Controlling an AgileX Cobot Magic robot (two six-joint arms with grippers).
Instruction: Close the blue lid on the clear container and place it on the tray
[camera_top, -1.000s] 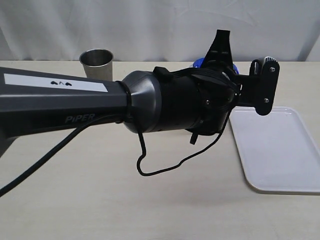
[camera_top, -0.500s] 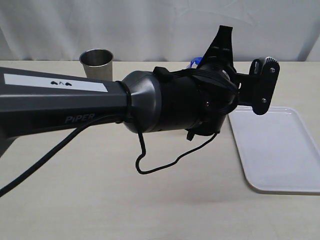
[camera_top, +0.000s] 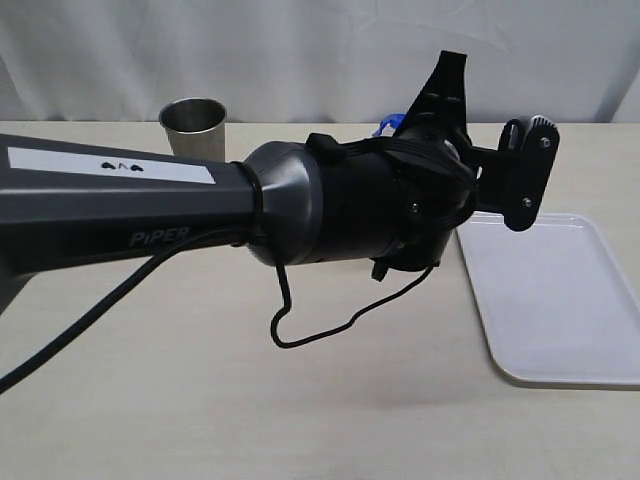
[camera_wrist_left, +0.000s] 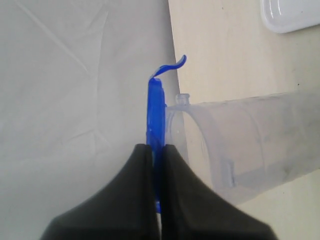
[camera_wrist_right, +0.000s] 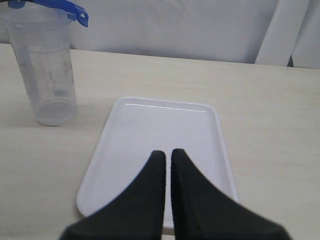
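My left gripper (camera_wrist_left: 156, 148) is shut on the blue lid (camera_wrist_left: 156, 107), which shows edge-on between the fingers, one flap curling off its end. The lid lies against the open rim of the clear container (camera_wrist_left: 250, 140). In the right wrist view the container (camera_wrist_right: 46, 70) stands upright on the table, the lid (camera_wrist_right: 50, 4) level across its top with a flap hanging off one side. The white tray (camera_wrist_right: 165, 125) lies beside it, and my right gripper (camera_wrist_right: 167, 152) hangs shut and empty short of the tray. In the exterior view only a sliver of lid (camera_top: 388, 124) shows behind the left wrist.
A steel cup (camera_top: 193, 125) stands at the back left of the beige table. The left arm (camera_top: 150, 200) spans the exterior view with a black cable (camera_top: 300, 335) looping under it. The tray (camera_top: 560, 300) sits at the right. A white curtain closes the back.
The left wrist has lifted and turned a little, so less of the blue lid shows behind it now. The tray, cup and right gripper have not moved.
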